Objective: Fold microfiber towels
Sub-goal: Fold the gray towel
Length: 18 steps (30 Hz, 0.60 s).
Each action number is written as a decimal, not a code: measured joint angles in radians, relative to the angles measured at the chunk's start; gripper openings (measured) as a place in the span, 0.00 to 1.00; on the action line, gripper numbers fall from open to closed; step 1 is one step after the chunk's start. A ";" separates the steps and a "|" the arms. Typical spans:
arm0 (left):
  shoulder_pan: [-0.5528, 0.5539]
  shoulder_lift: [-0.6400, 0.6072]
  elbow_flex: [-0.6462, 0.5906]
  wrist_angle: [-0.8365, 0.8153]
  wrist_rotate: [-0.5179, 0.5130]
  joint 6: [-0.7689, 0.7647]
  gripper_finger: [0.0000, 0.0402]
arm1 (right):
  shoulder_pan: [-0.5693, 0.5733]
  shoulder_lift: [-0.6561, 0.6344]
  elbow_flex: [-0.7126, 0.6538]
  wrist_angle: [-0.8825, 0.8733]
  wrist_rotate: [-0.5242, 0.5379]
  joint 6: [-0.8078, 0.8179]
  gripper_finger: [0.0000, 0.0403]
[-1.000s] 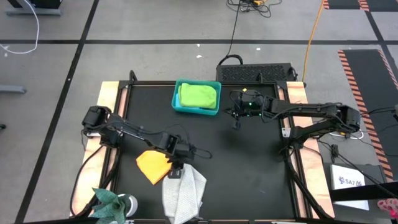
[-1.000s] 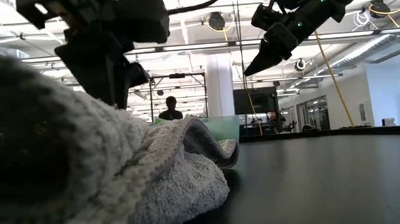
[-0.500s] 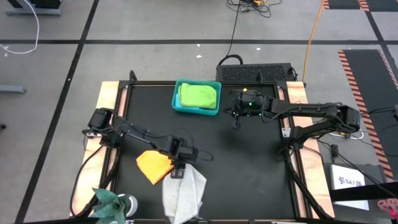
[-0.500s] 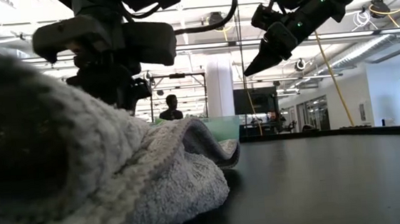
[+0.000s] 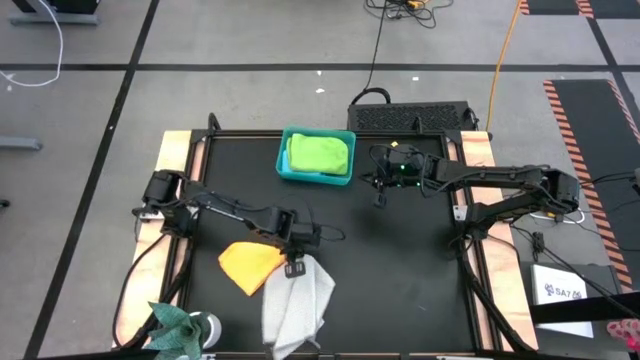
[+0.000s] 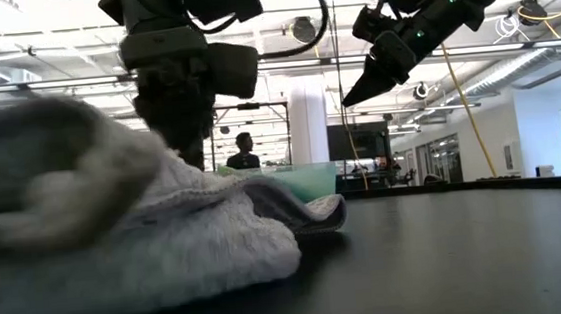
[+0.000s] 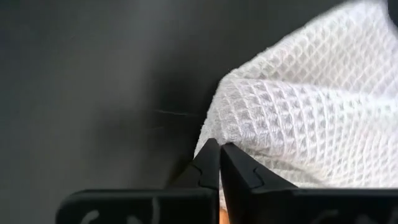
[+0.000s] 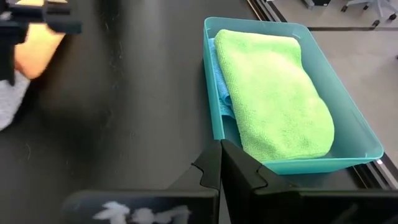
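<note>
A light grey waffle towel (image 5: 297, 305) lies crumpled at the table's near middle, and it also fills the near left of the low view (image 6: 137, 248). My left gripper (image 5: 293, 266) points steeply down at its far corner, shut on it. An orange-yellow towel (image 5: 248, 266) lies flat on the table just left of the gripper. At the far edge a teal bin (image 5: 283, 160) holds a folded lime green towel (image 8: 267, 87) on top of a light blue one (image 8: 221, 93). My right gripper (image 5: 380, 203) hangs shut and holding nothing above the table, right of the bin. My left gripper pinches the grey towel's far corner edge (image 7: 214, 134) between its two fingers (image 7: 208, 163), which come from above, slanting down. One layer or several, I cannot tell. The rest of the towel (image 7: 305, 118) lies slack on the table, toward the near edge.
A dark teal crumpled thing (image 5: 172, 320) and a white round object sit at the near left corner. Bare black tabletop (image 5: 400, 270) stretches right of the grey towel. In the low view a person (image 6: 245, 150) stands in the room beyond the table.
My left gripper has shifted a little toward the table's far right, sunk, rolled about its own axis and shut on the grey towel's far corner. The towel's far end has been drawn along with it, and its high hump in the low view has flattened.
</note>
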 joint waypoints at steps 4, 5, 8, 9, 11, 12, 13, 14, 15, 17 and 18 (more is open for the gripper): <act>0.040 -0.058 0.000 0.005 -0.099 -0.069 0.01 | 0.000 0.000 0.000 0.000 -0.002 0.008 0.00; 0.048 -0.078 0.000 0.005 -0.136 -0.077 0.01 | 0.000 0.000 0.000 0.000 -0.003 0.008 0.00; 0.079 -0.140 0.001 0.011 -0.270 -0.093 0.00 | 0.000 0.000 0.000 -0.018 -0.008 0.008 0.00; 0.089 -0.159 0.001 0.011 -0.315 -0.095 0.00 | 0.000 0.000 0.000 -0.027 -0.009 0.008 0.00; 0.113 -0.184 0.001 0.022 -0.397 -0.115 0.00 | 0.000 0.000 0.000 -0.051 -0.009 0.008 0.00; 0.126 -0.194 0.001 0.031 -0.434 -0.132 0.00 | 0.000 0.000 0.000 -0.065 -0.010 0.012 0.00; 0.138 -0.202 0.001 0.031 -0.461 -0.147 0.00 | 0.001 0.000 0.000 -0.077 -0.011 0.021 0.00; 0.151 -0.206 0.001 0.029 -0.481 -0.160 0.00 | 0.005 0.000 0.000 -0.085 -0.020 0.029 0.00; 0.164 -0.206 0.001 0.030 -0.492 -0.174 0.00 | 0.006 0.000 0.000 -0.089 -0.042 0.034 0.00; 0.187 -0.204 0.001 0.026 -0.495 -0.193 0.00 | 0.015 0.000 0.000 -0.098 -0.109 0.054 0.00; 0.196 -0.202 0.001 0.023 -0.491 -0.195 0.00 | 0.021 0.000 0.000 -0.106 -0.153 0.064 0.00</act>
